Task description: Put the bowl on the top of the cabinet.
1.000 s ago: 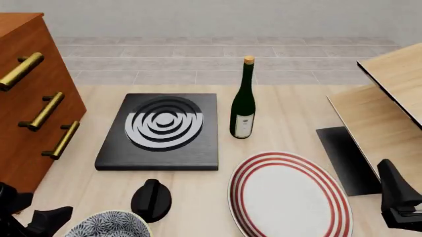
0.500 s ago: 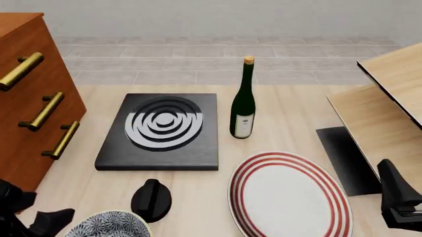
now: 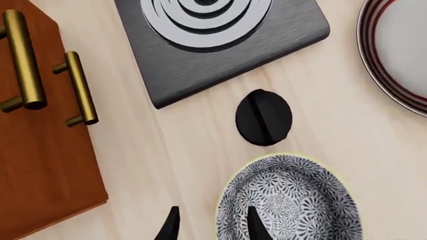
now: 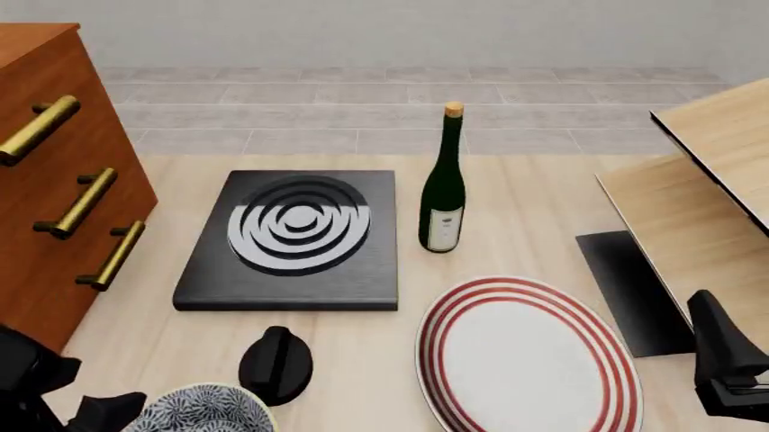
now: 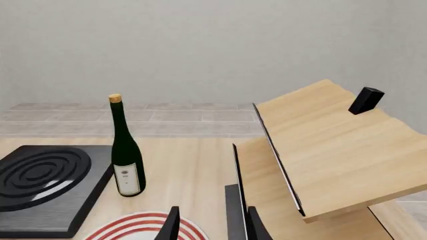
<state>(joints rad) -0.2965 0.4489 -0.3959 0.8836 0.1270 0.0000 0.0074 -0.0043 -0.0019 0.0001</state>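
The bowl (image 3: pixel 288 201), black-and-white patterned with a thin yellow rim, rests on the table at the near left (image 4: pixel 200 409). In the left wrist view my left gripper (image 3: pixel 212 227) is open and straddles the bowl's rim, with one finger (image 3: pixel 255 226) over the inside and the other outside. In the front view the left gripper (image 4: pixel 106 409) sits right beside the bowl. The reddish-brown cabinet (image 4: pixel 54 189) with brass handles (image 3: pixel 79 90) stands at the far left; its top is mostly out of view. At the lower right, my right gripper (image 5: pixel 212 227) is open and empty (image 4: pixel 727 364).
A black round knob (image 4: pixel 275 364) lies just beyond the bowl. Behind it sits a black hob slab with silver rings (image 4: pixel 294 236), then a dark wine bottle (image 4: pixel 444 184). A red-ringed white plate (image 4: pixel 529 355) lies centre-right. Pale wood panels (image 4: pixel 703 171) and a black mat (image 4: pixel 628 288) stand at right.
My left gripper has shifted a little to the right and lower, closing in on the bowl's rim. The bowl and the right arm have not moved.
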